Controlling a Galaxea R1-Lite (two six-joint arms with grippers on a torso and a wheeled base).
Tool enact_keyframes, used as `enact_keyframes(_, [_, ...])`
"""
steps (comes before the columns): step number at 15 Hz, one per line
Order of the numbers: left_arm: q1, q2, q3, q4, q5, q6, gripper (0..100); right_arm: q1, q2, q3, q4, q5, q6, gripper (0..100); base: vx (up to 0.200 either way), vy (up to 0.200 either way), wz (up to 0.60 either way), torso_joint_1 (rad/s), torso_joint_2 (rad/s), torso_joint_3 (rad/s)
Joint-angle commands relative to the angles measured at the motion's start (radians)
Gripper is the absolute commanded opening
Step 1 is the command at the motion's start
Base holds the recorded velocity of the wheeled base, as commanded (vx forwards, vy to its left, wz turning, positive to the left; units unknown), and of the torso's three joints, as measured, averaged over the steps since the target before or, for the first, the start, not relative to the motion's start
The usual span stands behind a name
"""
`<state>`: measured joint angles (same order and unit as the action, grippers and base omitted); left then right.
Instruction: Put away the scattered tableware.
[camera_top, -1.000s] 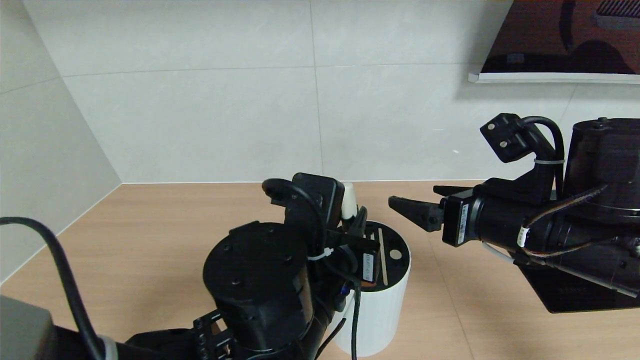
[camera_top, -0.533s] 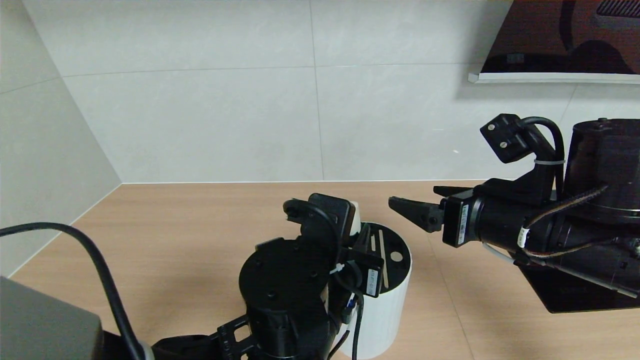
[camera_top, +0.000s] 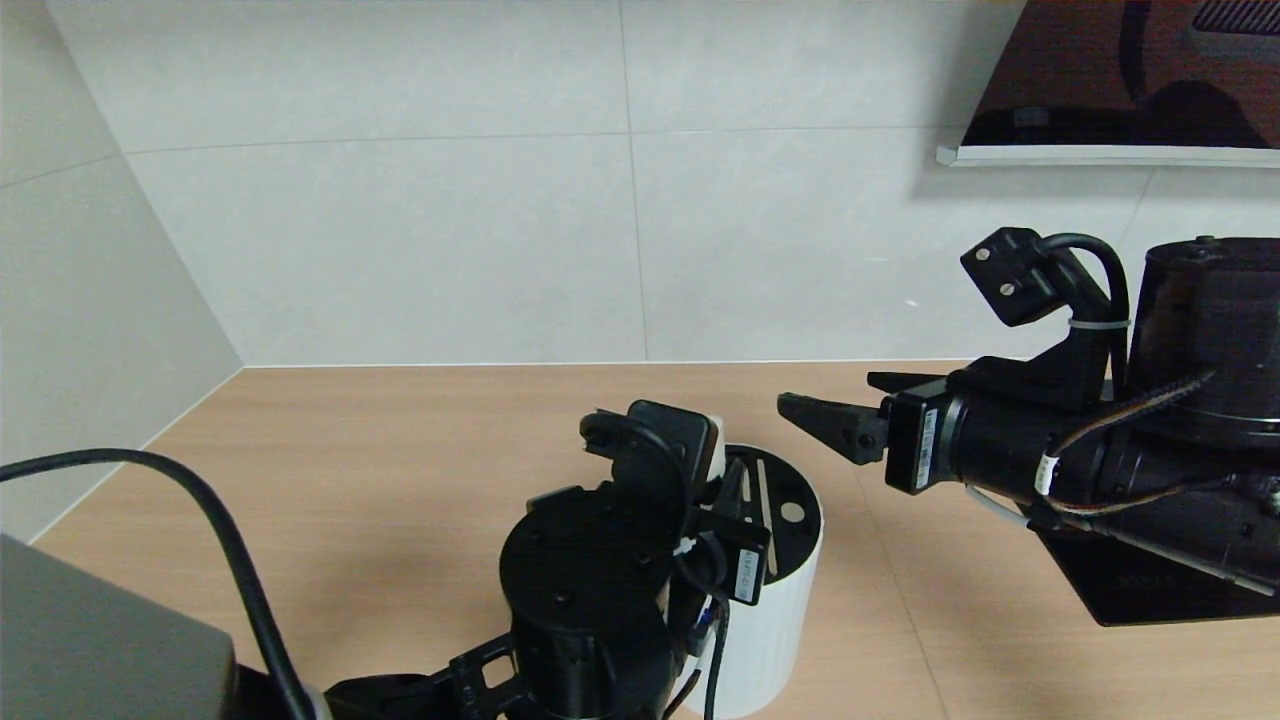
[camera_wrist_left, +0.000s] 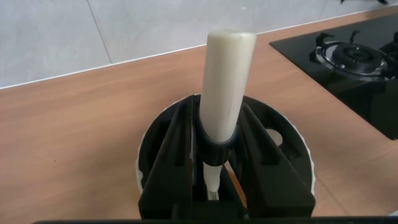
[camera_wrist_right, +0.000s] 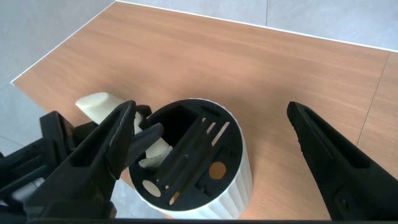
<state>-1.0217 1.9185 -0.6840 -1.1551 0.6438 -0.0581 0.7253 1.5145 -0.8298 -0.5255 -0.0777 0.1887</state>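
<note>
Nearest us, our left hand (camera_wrist_left: 217, 142) is clamped on a cream-handled utensil (camera_wrist_left: 227, 74), held upright over the black slotted top of the white holder (camera_top: 775, 610) on the bench (camera_top: 350, 450). We cannot tell whether its tip is in a slot. Beyond the holder, our right hand (camera_top: 828, 395) hovers with fingers apart, gripping nothing. A black stove (camera_wrist_left: 348, 56) lies farther right.

The left gripper (camera_wrist_left: 217, 142) and the cream handle (camera_wrist_left: 227, 74) it clamps stand over the holder (camera_top: 790, 600), blocking its near slots; the slots on its right side lie uncovered. A gripper has room to pass over the counter (camera_top: 380, 450) left of and behind the holder, while the spread right gripper (camera_top: 825, 392) and stove (camera_top: 1130, 600) crowd its right.
</note>
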Motion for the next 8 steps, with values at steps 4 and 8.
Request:
enact_keyframes(4, [0.000, 0.002, 0.000, 0.000, 0.000, 0.000, 100, 0.000, 0.001, 0.001, -0.001, 0.001, 0.000, 100, 0.000, 0.000, 0.00, 0.000, 0.00, 0.000])
enact_keyframes(8, [0.000, -0.006, 0.000, -0.002, -0.001, 0.000, 100, 0.000, 0.001, 0.003, -0.001, 0.001, 0.000, 100, 0.000, 0.000, 0.00, 0.000, 0.00, 0.000])
